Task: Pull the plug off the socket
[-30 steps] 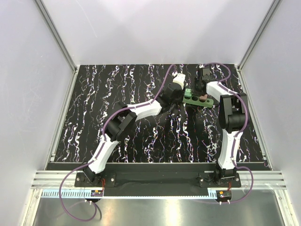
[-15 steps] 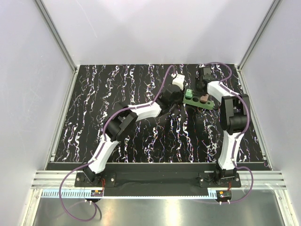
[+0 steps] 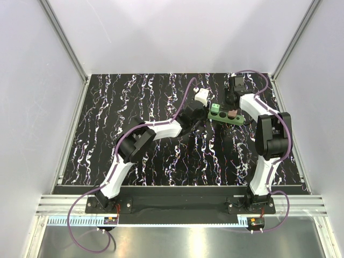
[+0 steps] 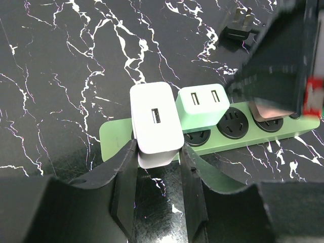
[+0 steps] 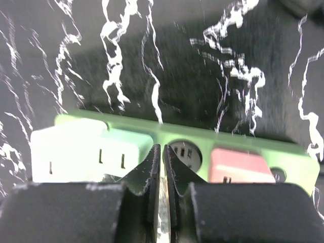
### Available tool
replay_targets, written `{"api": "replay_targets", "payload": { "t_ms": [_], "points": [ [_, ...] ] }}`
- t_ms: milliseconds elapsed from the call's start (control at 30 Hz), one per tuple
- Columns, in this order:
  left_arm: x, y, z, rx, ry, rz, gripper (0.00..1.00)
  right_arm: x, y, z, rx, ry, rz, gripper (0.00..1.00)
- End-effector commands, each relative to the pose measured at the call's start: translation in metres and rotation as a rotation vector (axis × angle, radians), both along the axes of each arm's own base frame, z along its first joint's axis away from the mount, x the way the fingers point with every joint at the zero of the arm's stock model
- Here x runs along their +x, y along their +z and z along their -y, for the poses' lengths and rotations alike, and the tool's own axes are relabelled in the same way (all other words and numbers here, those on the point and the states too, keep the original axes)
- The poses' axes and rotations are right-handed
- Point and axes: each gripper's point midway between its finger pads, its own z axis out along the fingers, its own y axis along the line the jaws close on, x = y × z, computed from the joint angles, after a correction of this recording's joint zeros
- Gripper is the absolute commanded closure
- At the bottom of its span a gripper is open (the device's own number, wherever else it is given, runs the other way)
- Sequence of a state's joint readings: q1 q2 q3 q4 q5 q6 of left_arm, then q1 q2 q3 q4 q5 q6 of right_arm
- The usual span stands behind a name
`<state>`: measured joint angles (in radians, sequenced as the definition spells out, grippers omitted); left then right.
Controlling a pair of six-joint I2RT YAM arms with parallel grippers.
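The green power strip point(image 4: 115, 140) lies at the table's back right point(image 3: 220, 115). A white plug point(image 4: 154, 124) sits over its leftmost socket. A pale green adapter point(image 4: 202, 104) is beside it, then an empty socket point(image 4: 234, 124) and a pink plug point(image 5: 238, 164). My left gripper point(image 4: 157, 152) has its fingers point(image 4: 124, 187) pressed against both sides of the white plug's near end. My right gripper point(image 5: 163, 152) is shut and empty. Its tips are above the strip point(image 5: 167, 132) between the adapter point(image 5: 83, 152) and the empty socket point(image 5: 185, 152).
A loose black plug point(image 4: 240, 25) lies on the black marbled table beyond the strip. The back wall and the right wall stand close to the strip. The right arm point(image 3: 271, 134) reaches over the strip from the right.
My left arm has drawn a little to the left and toward me. The strip's left end has swung slightly. My right gripper has risen.
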<state>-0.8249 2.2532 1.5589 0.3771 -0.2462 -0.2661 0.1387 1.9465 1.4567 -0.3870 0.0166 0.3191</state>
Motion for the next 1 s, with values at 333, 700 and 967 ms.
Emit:
{"api": "replay_targets", "payload": {
  "t_ms": [333,700,967],
  "points": [
    [0.008,0.09,0.017,-0.179,-0.005,0.14,1.0,-0.016,0.017,-0.005,-0.021,0.016,-0.008,0.82],
    [0.008,0.092,0.016,-0.175,-0.007,0.151,1.0,-0.019,-0.011,0.002,-0.067,0.01,-0.064,0.81],
    [0.008,0.092,0.015,-0.172,-0.007,0.157,1.0,-0.016,-0.028,0.0,-0.06,0.021,-0.1,0.82]
  ]
}}
